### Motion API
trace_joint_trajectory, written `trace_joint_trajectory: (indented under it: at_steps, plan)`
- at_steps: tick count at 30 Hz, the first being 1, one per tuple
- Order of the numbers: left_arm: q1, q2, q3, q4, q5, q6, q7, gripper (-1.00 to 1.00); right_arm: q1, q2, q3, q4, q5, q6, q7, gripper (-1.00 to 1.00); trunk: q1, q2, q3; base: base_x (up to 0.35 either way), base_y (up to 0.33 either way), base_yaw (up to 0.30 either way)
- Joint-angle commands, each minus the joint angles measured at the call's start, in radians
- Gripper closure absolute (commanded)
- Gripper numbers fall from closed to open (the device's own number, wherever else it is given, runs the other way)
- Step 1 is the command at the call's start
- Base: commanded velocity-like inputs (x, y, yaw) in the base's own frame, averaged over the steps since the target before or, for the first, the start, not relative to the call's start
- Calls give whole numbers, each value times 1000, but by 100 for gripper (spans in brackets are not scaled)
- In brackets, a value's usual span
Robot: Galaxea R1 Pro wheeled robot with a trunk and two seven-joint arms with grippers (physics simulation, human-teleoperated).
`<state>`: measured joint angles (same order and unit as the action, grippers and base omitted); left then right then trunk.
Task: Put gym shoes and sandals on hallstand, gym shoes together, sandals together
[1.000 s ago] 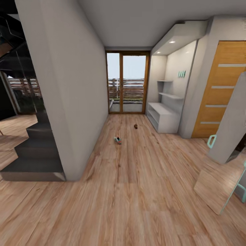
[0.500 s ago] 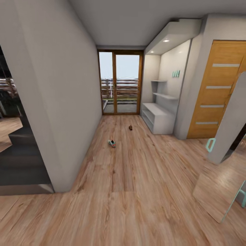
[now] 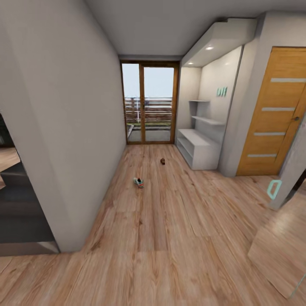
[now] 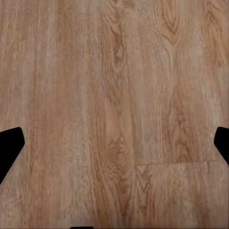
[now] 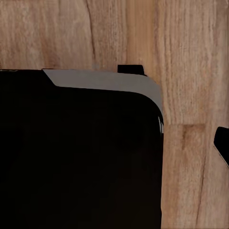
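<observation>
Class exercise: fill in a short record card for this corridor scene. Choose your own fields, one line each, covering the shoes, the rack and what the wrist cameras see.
setting: corridor with wood-plank floor, glass door at the far end
gym shoe: one white shoe on the floor, mid-corridor
sandal: one small brown item on the floor, farther on, nearer the rack
hallstand: light grey unit in the right-hand alcove; nothing seen on it
other shoes: none made out at this distance
left wrist view: bare planks, dark finger tips at the edges, set wide apart
right wrist view: dark robot body over planks

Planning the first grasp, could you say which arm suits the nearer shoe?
Left, probably: the gym shoe lies left of centre, far ahead, and the left gripper is open over corridor floor.
</observation>
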<state>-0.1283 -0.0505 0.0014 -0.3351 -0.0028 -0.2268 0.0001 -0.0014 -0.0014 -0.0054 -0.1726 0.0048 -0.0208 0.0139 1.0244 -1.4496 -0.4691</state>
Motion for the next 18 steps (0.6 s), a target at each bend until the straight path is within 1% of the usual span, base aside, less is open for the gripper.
trace_joint_trajectory:
  at_steps: [1, 18]
  plan:
    - [-1, 0, 0, 1, 0, -3, 0, -100, 0, 0, -1, 0, 1, -2, 1, -100, 1, 0, -1, 345, 0, 0]
    - [-1, 0, 0, 1, 0, -3, 0, -100, 0, 0, -1, 0, 0, -2, 1, -100, 1, 0, -1, 345, 0, 0]
